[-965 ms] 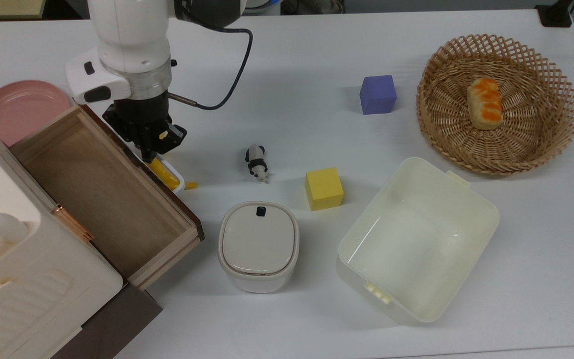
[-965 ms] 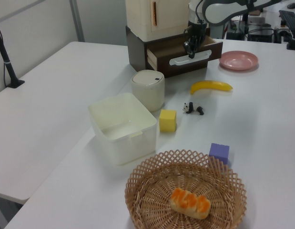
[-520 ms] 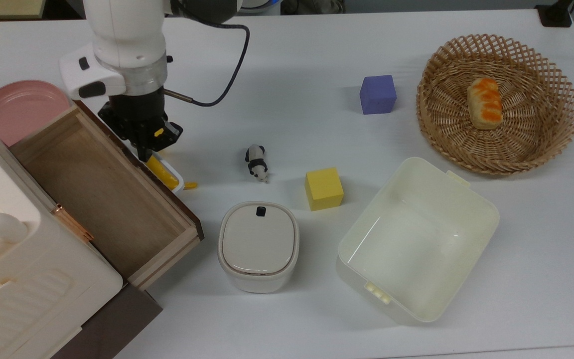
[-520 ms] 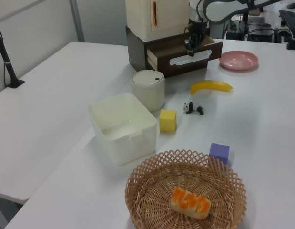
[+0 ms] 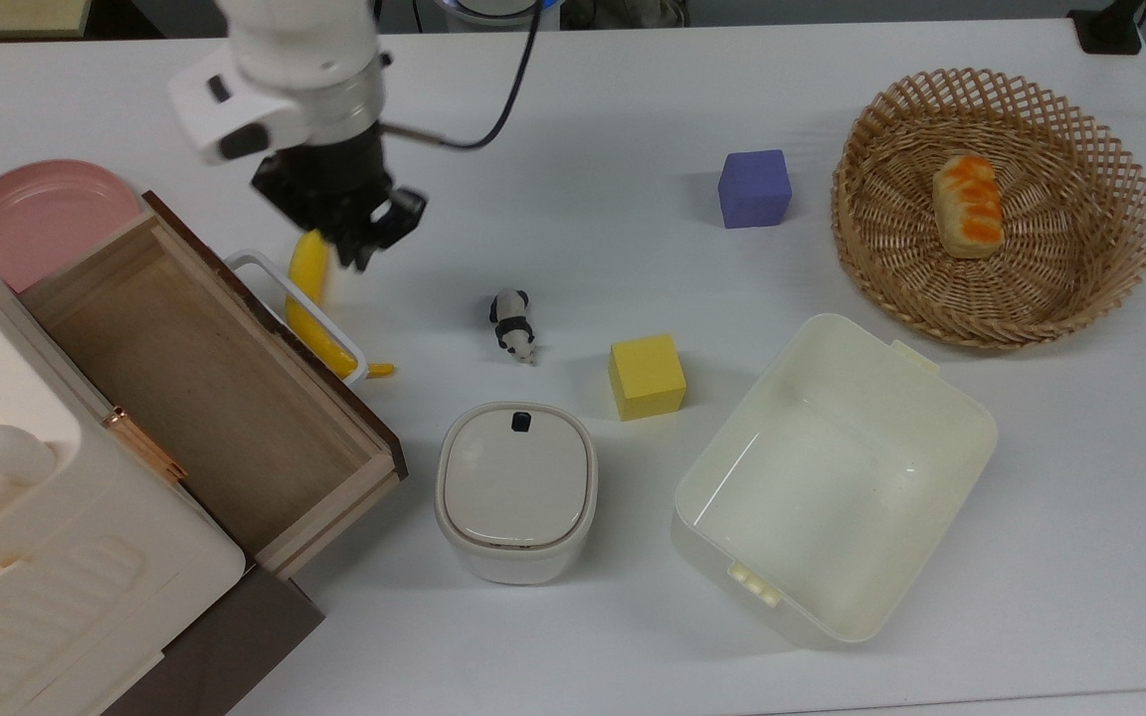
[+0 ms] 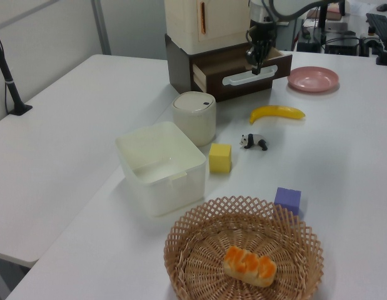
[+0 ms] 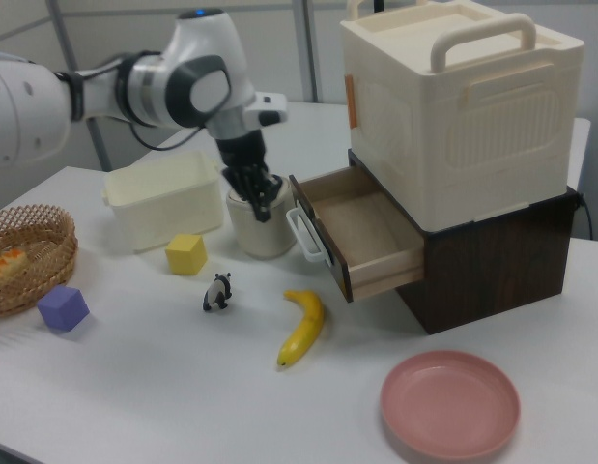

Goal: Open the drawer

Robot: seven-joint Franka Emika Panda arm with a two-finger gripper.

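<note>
Drawer (image 5: 205,398) stands pulled well out of the dark cabinet at the table's corner, brown floor bare, white loop handle (image 5: 253,267) free. Gripper (image 5: 366,234) hangs above the table just off the handle, over the banana (image 5: 309,298) — pinching nothing; fingers nearly together. Judged: pull step done, retreat in hand. Next move calls only for lifting clear — no snagging the handle.

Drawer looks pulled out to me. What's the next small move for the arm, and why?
Probably just retreat up and away. The drawer stands well out of its cabinet, brown floor exposed, and the hand is off the white handle, holding nothing, above the table beside the banana.
</note>
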